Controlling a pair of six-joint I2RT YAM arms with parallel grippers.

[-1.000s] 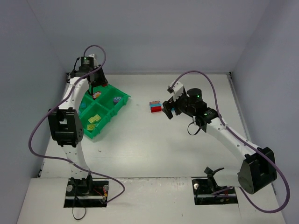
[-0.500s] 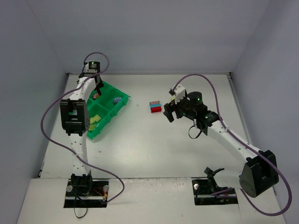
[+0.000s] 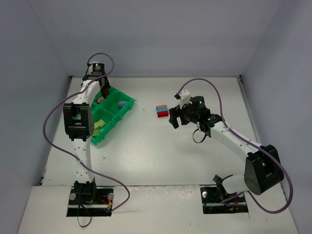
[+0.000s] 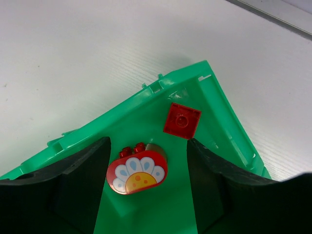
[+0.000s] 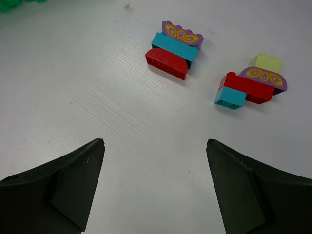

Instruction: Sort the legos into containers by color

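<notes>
The bright green tray (image 3: 113, 122) stands at the left. My left gripper (image 3: 103, 92) hangs open and empty over its far compartment (image 4: 127, 103). In that compartment lie a red brick with a flower print (image 4: 137, 171) and a small red square brick (image 4: 181, 120). A purple brick (image 3: 122, 103) and yellow-green bricks (image 3: 99, 125) lie in other compartments. My right gripper (image 3: 173, 117) is open and empty, just right of a purple, cyan and red stack (image 5: 173, 47), which also shows in the top view (image 3: 162, 111). A second cluster (image 5: 249, 84) of red, purple, cyan and yellow-green bricks lies beside it.
Grey walls close in the table on three sides. A raised edge strip (image 4: 273, 14) runs along the table's far side behind the tray. Bare white table lies between the tray and the loose bricks.
My left arm has swung and its gripper has drawn back toward the tray's far corner, with the red flower brick lying below it. My right gripper has come down, closer to the table.
</notes>
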